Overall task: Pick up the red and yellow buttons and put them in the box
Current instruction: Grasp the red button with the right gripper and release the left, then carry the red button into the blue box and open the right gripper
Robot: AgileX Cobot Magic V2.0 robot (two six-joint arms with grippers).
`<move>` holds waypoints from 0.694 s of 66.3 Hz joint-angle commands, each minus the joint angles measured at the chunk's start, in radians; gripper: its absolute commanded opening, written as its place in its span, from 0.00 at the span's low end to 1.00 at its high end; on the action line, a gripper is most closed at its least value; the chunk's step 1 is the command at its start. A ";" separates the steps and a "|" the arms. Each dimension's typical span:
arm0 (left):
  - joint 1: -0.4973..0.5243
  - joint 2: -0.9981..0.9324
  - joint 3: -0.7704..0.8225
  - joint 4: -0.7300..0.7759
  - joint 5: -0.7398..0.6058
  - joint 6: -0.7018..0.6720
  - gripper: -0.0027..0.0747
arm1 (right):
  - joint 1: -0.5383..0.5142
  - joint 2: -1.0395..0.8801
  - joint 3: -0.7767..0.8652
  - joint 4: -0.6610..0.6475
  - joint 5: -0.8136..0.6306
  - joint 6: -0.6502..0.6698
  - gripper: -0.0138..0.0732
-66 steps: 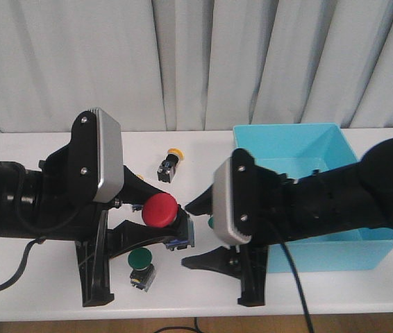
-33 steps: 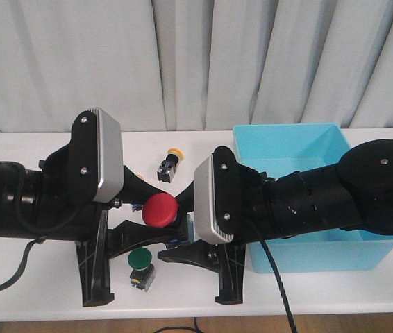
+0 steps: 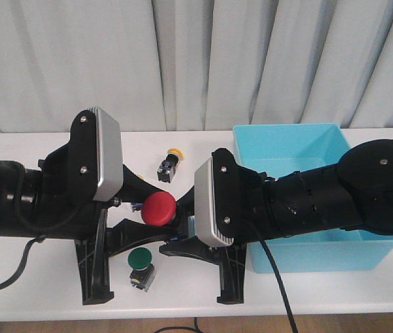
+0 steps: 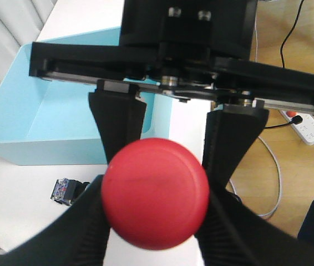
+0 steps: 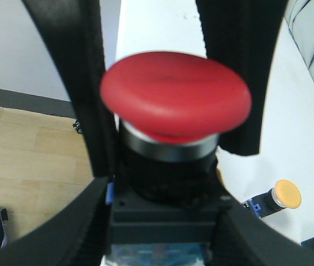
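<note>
Between the two arms, well above the tabletop point(image 3: 16, 146): seeing the red button point(image 3: 160, 209) off the surface, with the left pincer point(image 3: 151, 210) clamped across its cap, fingers point(image 4: 90, 221) pressed on both sides in the left wrist view. Reads as a mid-air handover toward the box point(image 3: 321, 253). Seeing the right pincer point(image 3: 181, 223) straddling the black block body under the cap, fingers point(image 5: 99, 210) hard up against both flanks in its own view; cannot tell whether actually gripping or only touching. To do it well: close the right fully on the flat body sides, not the rounded cap, and confirm the hold before opening the left. Then open the left wide and back straight out, to avoid dragging the cap. Keep both wrists steady during the swap; tight clearance between the crossed fingers, so likely to clash or twist the part. Then carry right, over the box wall, and release low. Also noting a yellow button point(image 3: 169, 164) lying farther back on the tabletop, and a green button point(image 3: 140, 262) below the pincers, to be left alone.
</note>
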 commanded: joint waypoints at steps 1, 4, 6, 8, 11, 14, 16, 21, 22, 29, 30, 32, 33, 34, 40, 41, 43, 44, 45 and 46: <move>-0.003 -0.025 -0.027 -0.050 -0.008 0.001 0.41 | -0.002 -0.029 -0.028 0.033 -0.002 -0.008 0.39; -0.003 -0.025 -0.027 -0.047 -0.008 0.001 0.45 | -0.002 -0.029 -0.028 0.033 -0.002 -0.008 0.39; -0.003 -0.025 -0.027 -0.047 -0.008 0.001 0.50 | -0.002 -0.029 -0.028 0.033 -0.002 -0.008 0.39; -0.003 -0.025 -0.027 -0.046 -0.010 0.001 0.54 | -0.002 -0.029 -0.028 0.033 -0.002 -0.008 0.39; -0.003 -0.025 -0.027 -0.039 -0.018 0.001 0.60 | -0.004 -0.029 -0.028 0.033 -0.007 -0.007 0.39; -0.003 -0.025 -0.027 -0.021 -0.029 -0.001 0.67 | -0.004 -0.029 -0.028 0.032 -0.016 -0.002 0.39; -0.003 -0.025 -0.027 -0.005 -0.038 -0.005 0.71 | -0.004 -0.029 -0.028 0.031 -0.029 0.006 0.39; -0.003 -0.025 -0.027 0.038 -0.060 -0.022 0.77 | -0.004 -0.029 -0.028 0.005 -0.063 0.039 0.39; -0.003 -0.025 -0.027 0.049 -0.066 -0.030 0.78 | -0.004 -0.029 -0.028 -0.006 -0.073 0.048 0.39; -0.003 -0.025 -0.026 0.146 -0.098 -0.119 0.81 | -0.004 -0.029 -0.028 -0.139 -0.160 0.178 0.40; -0.003 -0.025 -0.026 0.174 -0.101 -0.142 0.81 | -0.004 -0.029 -0.028 -0.158 -0.175 0.210 0.40; -0.003 -0.025 -0.025 0.204 -0.109 -0.176 0.81 | -0.004 -0.029 -0.029 -0.210 -0.208 0.297 0.40; -0.003 -0.025 -0.025 0.236 -0.113 -0.196 0.81 | -0.005 -0.029 -0.029 -0.233 -0.224 0.336 0.40; -0.003 -0.025 -0.025 0.258 -0.118 -0.216 0.80 | -0.005 -0.029 -0.029 -0.257 -0.253 0.376 0.40; -0.003 -0.020 -0.025 0.404 -0.140 -0.370 0.79 | -0.006 -0.029 -0.031 -0.439 -0.358 0.668 0.40; -0.003 -0.017 -0.025 0.435 -0.142 -0.406 0.79 | -0.010 -0.029 -0.034 -0.470 -0.373 0.715 0.40; -0.003 -0.016 -0.025 0.473 -0.144 -0.451 0.79 | -0.021 -0.026 -0.043 -0.531 -0.374 0.811 0.40; -0.003 -0.012 -0.025 0.490 -0.144 -0.472 0.79 | -0.028 -0.024 -0.050 -0.560 -0.369 0.862 0.40; -0.003 -0.009 -0.025 0.506 -0.142 -0.491 0.79 | -0.036 -0.022 -0.057 -0.589 -0.362 0.940 0.40; -0.003 -0.006 -0.025 0.521 -0.139 -0.520 0.79 | -0.048 -0.016 -0.070 -0.633 -0.346 0.992 0.40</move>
